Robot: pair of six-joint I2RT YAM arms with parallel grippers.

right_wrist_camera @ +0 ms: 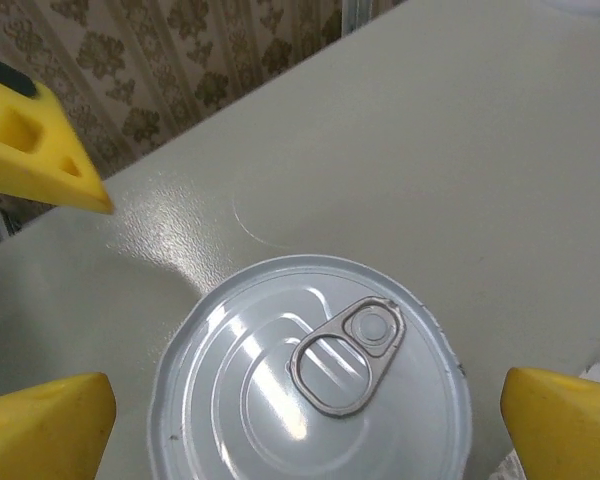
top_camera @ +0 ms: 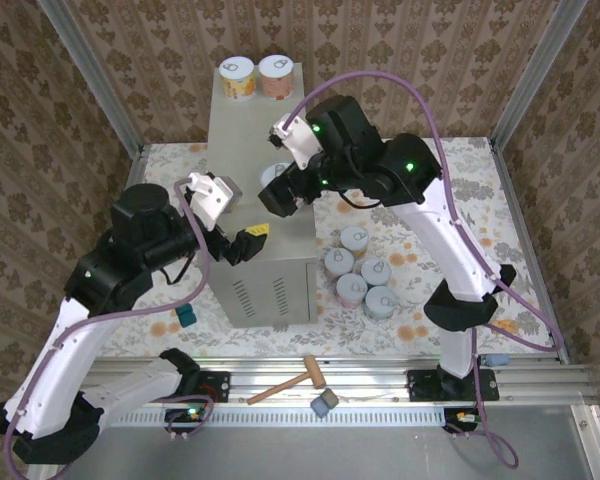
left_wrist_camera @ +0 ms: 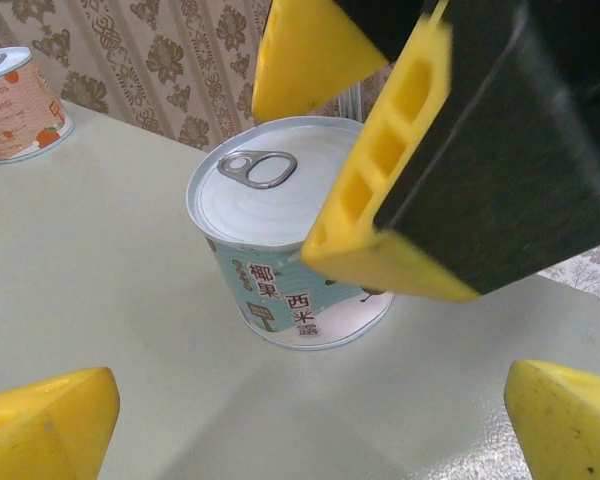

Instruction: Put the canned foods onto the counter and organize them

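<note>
The counter (top_camera: 242, 140) is a tall beige-grey box. A yellow-label can (top_camera: 238, 76) and an orange-label can (top_camera: 277, 75) stand at its far end. A teal-label can (top_camera: 272, 200) (left_wrist_camera: 280, 250) stands upright on the counter's right side, its pull-tab lid (right_wrist_camera: 310, 380) facing up. My right gripper (top_camera: 280, 190) (right_wrist_camera: 305, 425) is open and straddles this can, with a gap on each side of its yellow fingertips (right_wrist_camera: 565, 420). My left gripper (top_camera: 245, 243) (left_wrist_camera: 305, 430) is open and empty, low over the counter's near end and facing the teal can. Several cans (top_camera: 360, 272) stand on the floral floor to the right.
Vent slots (top_camera: 250, 295) mark the counter's near face. A wooden mallet (top_camera: 292, 380) and a grey block (top_camera: 325, 403) lie on the rail by the arm bases. A small teal object (top_camera: 185, 317) sits left of the counter. Patterned walls enclose the floor.
</note>
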